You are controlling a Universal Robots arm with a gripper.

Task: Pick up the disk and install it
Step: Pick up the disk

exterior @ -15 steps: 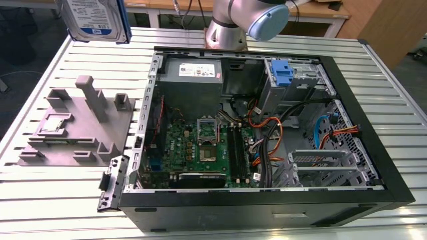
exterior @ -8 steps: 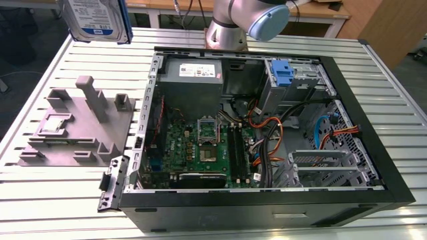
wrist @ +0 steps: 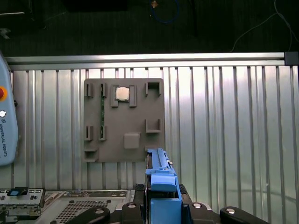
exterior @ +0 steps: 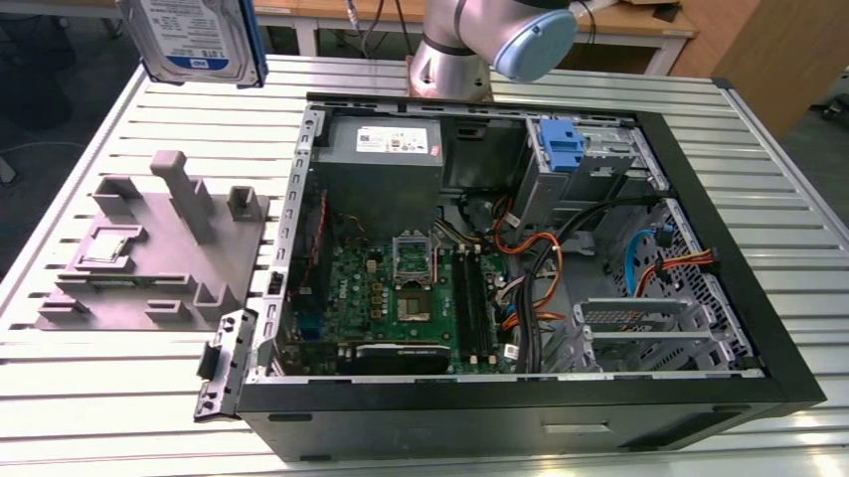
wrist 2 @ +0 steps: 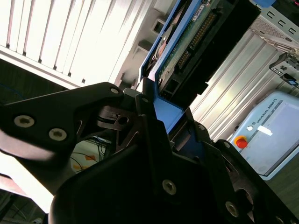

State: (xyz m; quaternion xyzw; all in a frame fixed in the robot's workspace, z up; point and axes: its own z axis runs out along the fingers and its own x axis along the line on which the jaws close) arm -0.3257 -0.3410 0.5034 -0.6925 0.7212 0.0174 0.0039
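The disk hangs in the air above the table's far corner, at the exterior view's upper left, with its white-and-blue label facing the camera. In the second wrist view, the disk shows its green circuit-board side and its blue carrier frame. My gripper is shut on that frame's edge. In the first wrist view, the disk's blue frame stands edge-on between the black fingers of my gripper, high above the grey fixture plate.
An open computer case lies on the slatted metal table, with a blue bracket in its drive bay. The grey fixture plate holds a small silver chip. The arm's base stands behind the case. A pendant lies nearby.
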